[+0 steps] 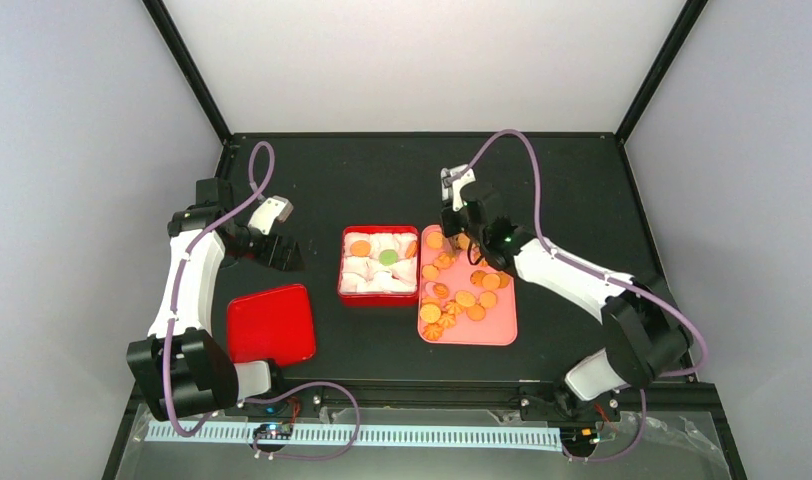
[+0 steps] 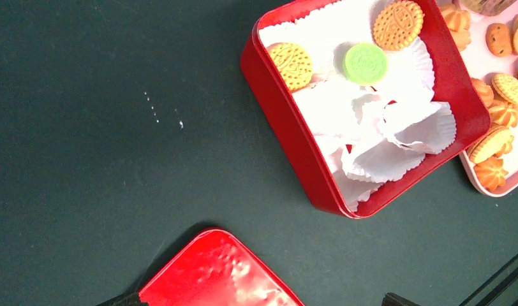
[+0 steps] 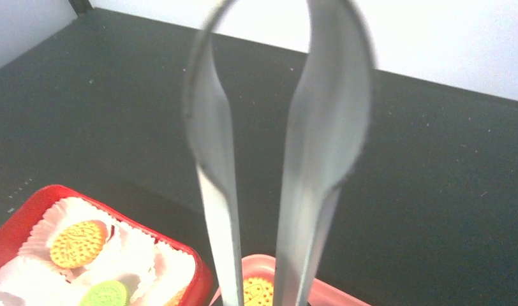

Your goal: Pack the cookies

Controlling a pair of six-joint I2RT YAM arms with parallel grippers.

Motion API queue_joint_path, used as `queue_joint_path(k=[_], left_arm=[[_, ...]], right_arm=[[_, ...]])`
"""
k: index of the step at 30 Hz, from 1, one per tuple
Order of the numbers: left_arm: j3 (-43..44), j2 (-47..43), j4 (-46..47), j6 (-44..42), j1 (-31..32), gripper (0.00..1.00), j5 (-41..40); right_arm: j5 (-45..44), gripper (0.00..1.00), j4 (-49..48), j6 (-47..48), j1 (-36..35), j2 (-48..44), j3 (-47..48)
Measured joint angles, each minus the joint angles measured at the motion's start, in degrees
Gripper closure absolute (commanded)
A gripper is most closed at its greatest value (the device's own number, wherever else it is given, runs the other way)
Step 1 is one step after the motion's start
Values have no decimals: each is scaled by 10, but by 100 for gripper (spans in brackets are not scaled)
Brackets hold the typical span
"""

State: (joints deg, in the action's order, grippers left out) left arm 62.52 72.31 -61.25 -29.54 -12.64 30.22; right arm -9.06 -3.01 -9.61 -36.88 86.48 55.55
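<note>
top view: the red tin (image 1: 344, 268) sits mid-table (image 1: 382, 180), lined with white paper cups (image 1: 367, 272). three cookies (image 1: 360, 247) lie in its far row, two orange with a green cookie (image 1: 387, 257) between them. most of the cookies are piled on the pink tray (image 1: 497, 325), which lies just beside the tin on its right. the red lid (image 1: 271, 323) lies flat, to the near left of the tin and apart from it. the left gripper (image 1: 282, 252) hangs to the left of the tin. the right gripper (image 1: 460, 228) is over the tray's far end, right of the tin.

left wrist view: the tin fills the upper right and shows the same three cookies, the other cups bare. the tray's edge with more cookies shows beyond the tin. the lid's corner is at the bottom. the two black fingertips (image 2: 395, 298) just show at the bottom edge, far apart, so the jaws are spread wide with nothing between them.

right wrist view: the metal tongs (image 3: 320, 127) rise blurred up the middle from the bottom edge, carried in the right gripper's pinch, though its fingers are out of frame. the tin's corner is at lower left. between the two blades a cookie (image 3: 258, 292) shows on the tray, right of the tin.
</note>
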Motion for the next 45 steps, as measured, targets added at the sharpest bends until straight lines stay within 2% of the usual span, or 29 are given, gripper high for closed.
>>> queue_joint_path(k=[6,13,16,28,33,39,45], left_arm=[[0,0,0,0,0,1,0],[0,0,0,0,0,1,0],[0,0,0,0,0,1,0],[9,0,-7,0,0,1,0],[15,0,-10,0,0,1,0],[20,0,-13,0,0,1,1],[20,0,-15,0,0,1,1]], right_arm=[[0,82,9,3,0,-39,0],[0,65,12,-2,0,-39,0],[0,62,6,-11,0,-30,-6],[-9,59,-18,-33,0,-5,-42],[-12,63,-34,-39,0,-5,-52],[-11,81,-39,-44,0,-5,-55],[-13,84,-35,-41,0,-8,-52]])
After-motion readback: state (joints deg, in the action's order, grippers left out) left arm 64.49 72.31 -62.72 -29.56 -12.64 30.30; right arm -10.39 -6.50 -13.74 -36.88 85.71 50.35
